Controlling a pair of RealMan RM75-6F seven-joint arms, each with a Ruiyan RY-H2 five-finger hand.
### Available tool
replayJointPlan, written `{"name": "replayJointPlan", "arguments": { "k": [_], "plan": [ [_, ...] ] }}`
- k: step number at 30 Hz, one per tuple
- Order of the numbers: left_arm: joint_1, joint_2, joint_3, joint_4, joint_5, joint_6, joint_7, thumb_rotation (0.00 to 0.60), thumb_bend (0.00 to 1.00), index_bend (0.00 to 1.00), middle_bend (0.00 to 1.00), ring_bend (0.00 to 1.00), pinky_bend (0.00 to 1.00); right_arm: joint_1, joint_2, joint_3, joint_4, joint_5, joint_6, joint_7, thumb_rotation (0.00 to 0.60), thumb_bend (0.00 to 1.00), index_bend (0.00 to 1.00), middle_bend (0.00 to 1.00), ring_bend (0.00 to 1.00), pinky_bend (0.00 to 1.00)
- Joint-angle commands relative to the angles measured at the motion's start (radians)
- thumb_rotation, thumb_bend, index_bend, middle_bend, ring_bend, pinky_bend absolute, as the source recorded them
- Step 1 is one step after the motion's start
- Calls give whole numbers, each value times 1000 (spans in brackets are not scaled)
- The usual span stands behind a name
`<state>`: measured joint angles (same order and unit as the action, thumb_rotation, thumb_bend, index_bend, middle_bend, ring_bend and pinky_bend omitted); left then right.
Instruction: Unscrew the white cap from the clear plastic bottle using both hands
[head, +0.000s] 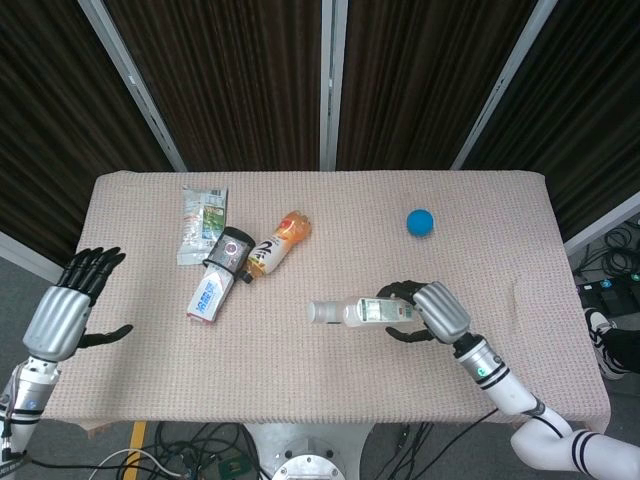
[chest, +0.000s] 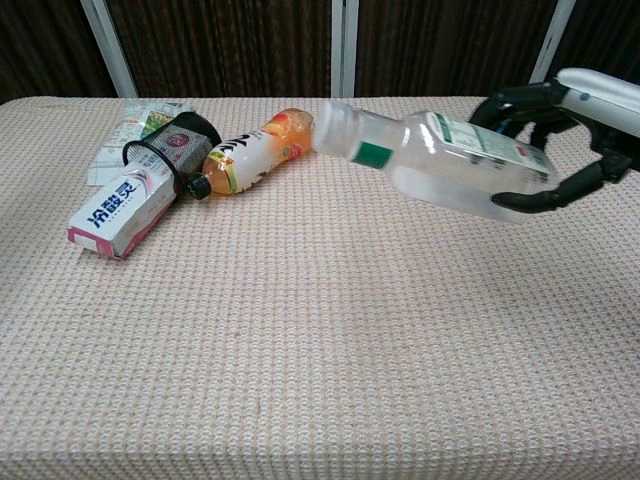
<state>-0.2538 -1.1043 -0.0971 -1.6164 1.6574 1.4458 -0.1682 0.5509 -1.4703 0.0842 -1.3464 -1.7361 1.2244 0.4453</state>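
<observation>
My right hand (head: 432, 312) grips the clear plastic bottle (head: 372, 312) by its body, holding it sideways above the tabletop (head: 330, 385), white cap (head: 318, 312) pointing left. My left hand (head: 68, 310) hangs released, fingers spread, over the tabletop's left edge.

The pink-and-white box (chest: 122, 209) carries large blue Chinese characters along its side, seemingly 冷酸灵. The orange drink bottle (chest: 256, 151) has bold black script on its white label, too slanted to make out. The clear bottle's (chest: 440, 164) green-and-white label holds print too small to read.
</observation>
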Motion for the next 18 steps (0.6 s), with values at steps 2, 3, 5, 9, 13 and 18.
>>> {"name": "replayJointPlan", "arguments": {
  "k": [2,3,5,9,13,18],
  "plan": [
    [-56,3,-23,-42,30,-32,-33,600,0,68,58,29,69,88,-119,27,48,-46,27,81,600,365,570,510,436,611],
    [-67,1,-25,-47,33,-39,-42,600,0,68,58,29,69,99,-139,31,59,-45,28,95,600,367,570,510,436,611],
    [-87,1,-26,-58,38,-58,-55,600,0,68,58,29,70,123,-183,42,87,-36,27,124,600,370,570,510,436,611],
    [-115,-5,-26,-73,46,-78,-54,600,0,68,58,29,71,161,-249,68,135,-8,22,163,600,372,570,509,435,611],
    [-133,-20,-23,-88,53,-84,-53,600,0,68,58,30,71,194,-289,98,165,29,13,175,600,371,570,508,434,611],
    [-153,-45,-30,-99,49,-80,-75,600,0,69,58,29,72,220,-302,109,172,60,-12,153,600,371,570,503,431,611]
  ]
}}
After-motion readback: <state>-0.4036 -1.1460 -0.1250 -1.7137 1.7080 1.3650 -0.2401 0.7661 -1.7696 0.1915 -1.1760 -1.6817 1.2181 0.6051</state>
